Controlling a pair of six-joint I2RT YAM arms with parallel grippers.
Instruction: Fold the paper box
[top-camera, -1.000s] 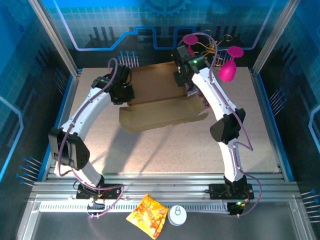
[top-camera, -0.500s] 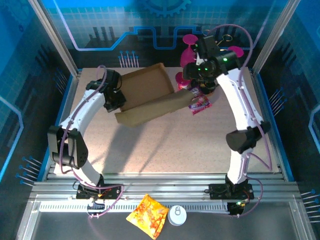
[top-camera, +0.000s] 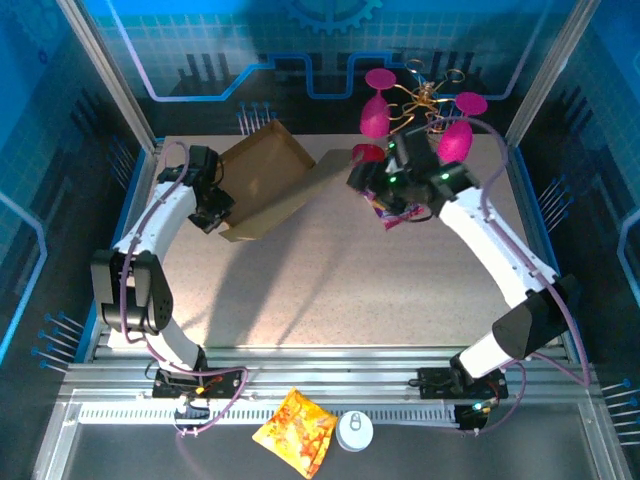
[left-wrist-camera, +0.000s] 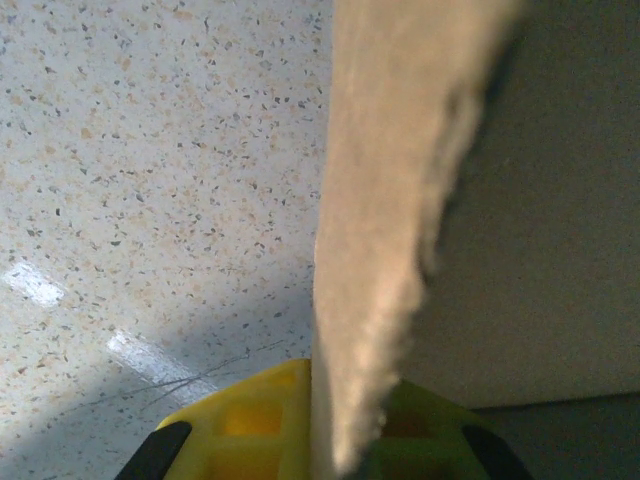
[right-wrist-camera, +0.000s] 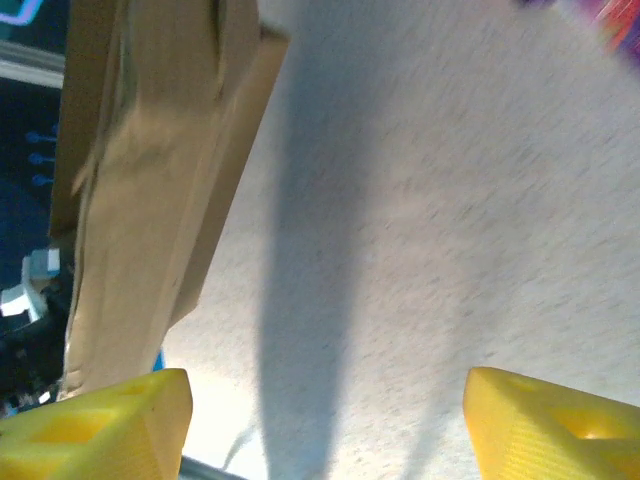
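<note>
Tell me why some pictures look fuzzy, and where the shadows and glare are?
Left wrist view: the paper box edge is so close it blurs, and bright glare streaks mark the table. Right wrist view: the whole picture is smeared, with a long dark shadow across the table. Top external view: sharp, with soft shadows on the table beside the box.

Free: I see bare surface (top-camera: 340, 290) centre and near.
Blocked: paper box (top-camera: 262, 178) far-left, pink goblets (top-camera: 456, 140) far edge.
</note>
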